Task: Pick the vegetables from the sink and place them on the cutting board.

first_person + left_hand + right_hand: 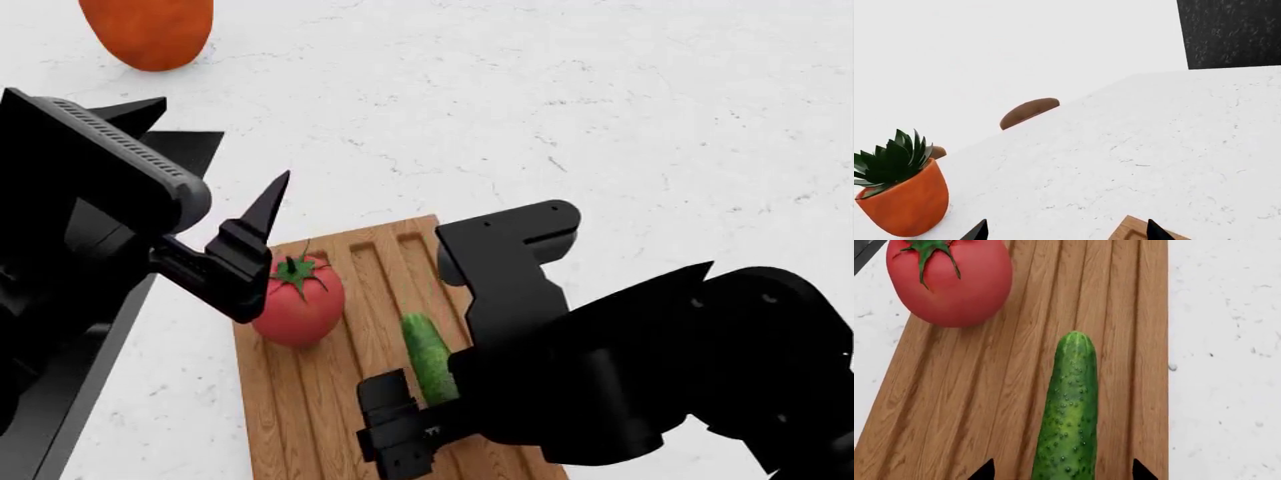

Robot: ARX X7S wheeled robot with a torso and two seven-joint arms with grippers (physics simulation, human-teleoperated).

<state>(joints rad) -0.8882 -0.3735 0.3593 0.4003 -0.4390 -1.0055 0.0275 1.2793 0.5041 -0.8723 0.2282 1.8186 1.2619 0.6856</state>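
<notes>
A red tomato point(296, 300) point(951, 282) with a green stem star rests on the grooved wooden cutting board point(340, 400) point(974, 390), near its far left part. The bumpy green cucumber point(427, 358) point(1069, 415) lies lengthwise on the board beside it. My right gripper point(420, 415) point(1062, 472) hovers over the cucumber's near end, open, with a gap on each side. My left gripper point(224, 145) point(1066, 232) is open and empty, raised just left of the tomato; a board corner point(1134, 231) shows by one fingertip. The sink's dark rim point(74, 400) shows at the lower left, mostly hidden by my left arm.
An orange pot with a spiky green plant point(904, 200) point(147, 30) stands on the white marbled counter point(601, 120) beyond the board. Past the counter's far edge are two brown rounded tops point(1029, 112) and a black speckled panel point(1227, 32).
</notes>
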